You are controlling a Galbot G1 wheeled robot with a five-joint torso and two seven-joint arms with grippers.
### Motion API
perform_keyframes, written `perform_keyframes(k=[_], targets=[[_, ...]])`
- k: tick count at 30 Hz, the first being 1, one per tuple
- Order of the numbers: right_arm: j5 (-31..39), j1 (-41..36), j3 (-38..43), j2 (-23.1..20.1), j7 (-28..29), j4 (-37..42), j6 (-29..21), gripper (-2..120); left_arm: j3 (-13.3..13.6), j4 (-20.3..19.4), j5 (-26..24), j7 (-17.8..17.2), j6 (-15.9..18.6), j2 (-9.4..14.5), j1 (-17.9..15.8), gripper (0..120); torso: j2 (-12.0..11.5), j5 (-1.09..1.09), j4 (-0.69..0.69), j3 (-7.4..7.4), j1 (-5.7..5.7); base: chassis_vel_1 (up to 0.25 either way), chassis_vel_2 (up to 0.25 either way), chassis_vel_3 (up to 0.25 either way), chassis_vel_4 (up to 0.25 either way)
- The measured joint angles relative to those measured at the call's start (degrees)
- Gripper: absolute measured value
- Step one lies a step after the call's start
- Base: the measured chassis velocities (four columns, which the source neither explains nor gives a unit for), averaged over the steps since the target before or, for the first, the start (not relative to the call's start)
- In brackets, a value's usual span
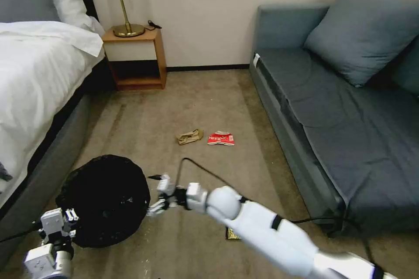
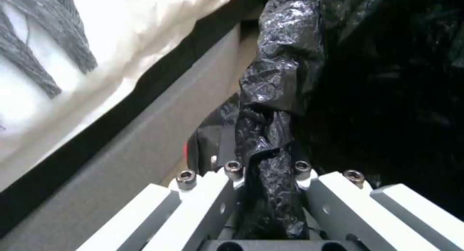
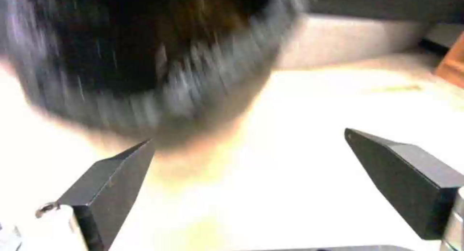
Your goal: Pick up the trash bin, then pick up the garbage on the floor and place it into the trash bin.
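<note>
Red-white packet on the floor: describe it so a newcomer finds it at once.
Start at the grey-blue sofa along the right wall and look to the open carpet beside its front edge. Two bits of litter lie there side by side; the red-white packet is the one nearer the sofa. Its neighbour, the tan paper wad, is plain brown.

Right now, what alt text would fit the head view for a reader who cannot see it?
The left end effector grips the rim of the trash bin by the bed, while the open right end effector reaches beside it. A tan paper wad and a red-white packet lie on the carpet before a sofa.
</note>
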Motion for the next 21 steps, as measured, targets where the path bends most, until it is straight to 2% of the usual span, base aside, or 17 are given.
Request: perform_keyframes(k=[1,4,6,11,16,21], targets=[[0.0,0.0,0.0,0.0,0.0,0.0,0.0,100,0.0,0.0,0.0,0.0,0.0,0.0,0.0,3,0.0,0.00,0.00,0.00,0.00,0.000,0.000,0.000,0.000],[-5.1,-1.0,3.7,-3.7,-5.2,-4.1,2.2,100,0.0,0.0,0.0,0.0,-0.2,0.0,0.0,3,0.0,0.00,-0.01,0.00,0.00,0.000,0.000,0.000,0.000],[-5.5,-1.1,4.0,-4.0,-5.5,-4.5,2.3,100,0.0,0.0,0.1,0.0,-0.3,-0.1,0.0,3,0.0,0.00,-0.01,0.00,0.00,0.000,0.000,0.000,0.000],[-9.2,-2.7,7.8,-7.6,-11.9,-9.7,3.3,100,0.3,0.0,0.8,0.1,-0.7,-0.5,-0.2,3,0.0,0.00,0.00,0.00,0.00,0.000,0.000,0.000,0.000],[-13.4,-4.3,9.7,-9.1,-14.8,-14.1,4.5,100,0.3,0.5,1.0,0.1,-1.0,-0.9,-0.2,3,0.0,-0.01,0.00,0.00,0.00,0.000,0.000,0.000,0.000],[-14.6,-6.0,11.1,-9.9,-16.4,-16.6,5.3,100,0.1,0.7,0.9,0.3,-1.1,-0.7,-0.2,3,0.0,-0.02,0.00,0.00,0.00,0.000,0.000,0.000,0.000]])
